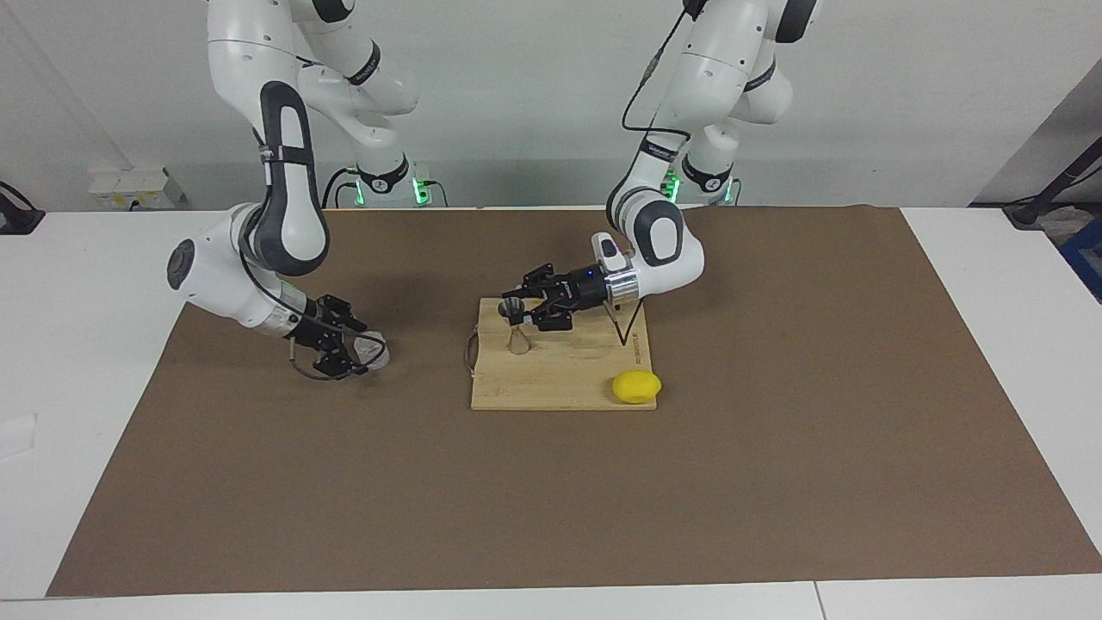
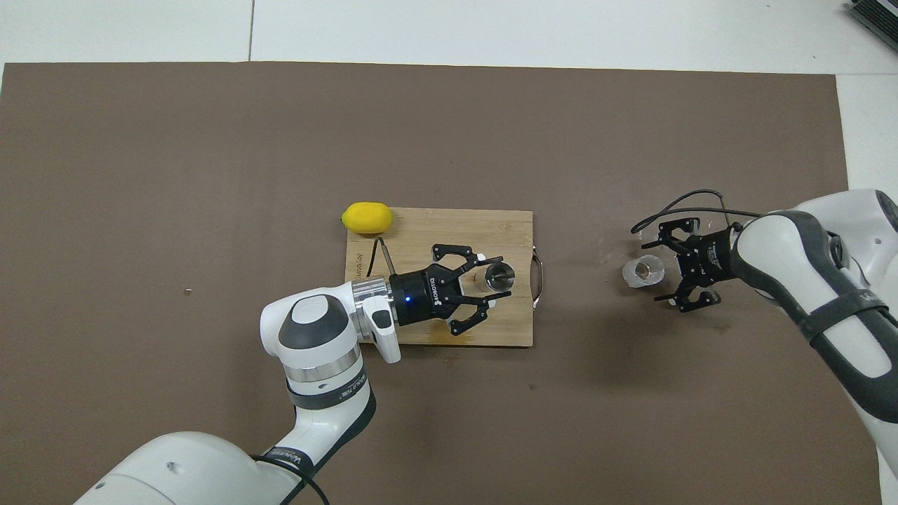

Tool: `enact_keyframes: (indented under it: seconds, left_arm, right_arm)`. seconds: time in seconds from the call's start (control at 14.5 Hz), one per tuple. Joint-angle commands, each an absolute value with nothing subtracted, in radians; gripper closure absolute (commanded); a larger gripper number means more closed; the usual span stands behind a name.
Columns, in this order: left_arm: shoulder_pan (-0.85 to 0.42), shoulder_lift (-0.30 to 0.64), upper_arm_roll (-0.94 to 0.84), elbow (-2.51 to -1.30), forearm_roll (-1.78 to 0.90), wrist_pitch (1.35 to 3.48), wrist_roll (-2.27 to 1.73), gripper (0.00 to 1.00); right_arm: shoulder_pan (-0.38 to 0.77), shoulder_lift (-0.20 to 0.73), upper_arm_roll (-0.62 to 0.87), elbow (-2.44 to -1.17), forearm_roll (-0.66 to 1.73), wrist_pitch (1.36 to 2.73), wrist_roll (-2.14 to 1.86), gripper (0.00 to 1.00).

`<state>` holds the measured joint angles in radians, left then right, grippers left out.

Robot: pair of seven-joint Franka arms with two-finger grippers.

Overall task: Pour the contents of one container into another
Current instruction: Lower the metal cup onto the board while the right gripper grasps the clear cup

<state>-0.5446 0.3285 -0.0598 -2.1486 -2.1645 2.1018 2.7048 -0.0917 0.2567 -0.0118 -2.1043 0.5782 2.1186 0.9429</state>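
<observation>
Nearly on the cup, jigger already pinned

From my console, the right gripper (image 1: 360,351) is down low over the brown mat (image 1: 775,430) with its fingers spread wide. The clear cup (image 1: 375,349) stands on the mat just at its fingertips, seemingly between them, but nothing is clamped on it. I read that wide spread as deliberate: the cup is broad for this hand, so the fingers need room to straddle its wall before squeezing.

The left gripper (image 1: 523,308) lies almost level over the cutting board (image 1: 568,379), clenched on the upper cone of the metal jigger (image 1: 517,331). The jigger's foot rests on the board directly below the fingertips and its mouth faces up. A narrow-waisted thing like that would tip easily, so I take this hold as a brace for the pour.

A lemon (image 1: 637,387) sits at the board's corner, well back from the left gripper's wrist and clear of either hand.

My judgement: grasping the cup comes next, and pouring has not begun
</observation>
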Motion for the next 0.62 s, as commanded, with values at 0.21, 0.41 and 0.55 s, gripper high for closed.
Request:
enact_keyframes:
  seconds: [0.21, 0.41, 0.55]
  left_arm:
    - [-0.532, 0.356, -0.044, -2.148, -2.171, 2.089, 2.758, 0.88]
    - [-0.526, 0.356, -0.043, -2.148, -2.166, 2.091, 2.758, 0.81]
    - [-0.526, 0.357, -0.043, -2.146, -2.166, 2.101, 2.760, 0.73]
  right_arm:
    - [-0.092, 0.229, -0.009, -2.138, 0.618, 2.137, 0.911, 0.17]
    - [-0.094, 0.229, -0.009, -2.134, 0.618, 2.131, 0.911, 0.27]
    - [-0.092, 0.229, -0.008, -2.134, 0.618, 2.131, 0.911, 0.28]
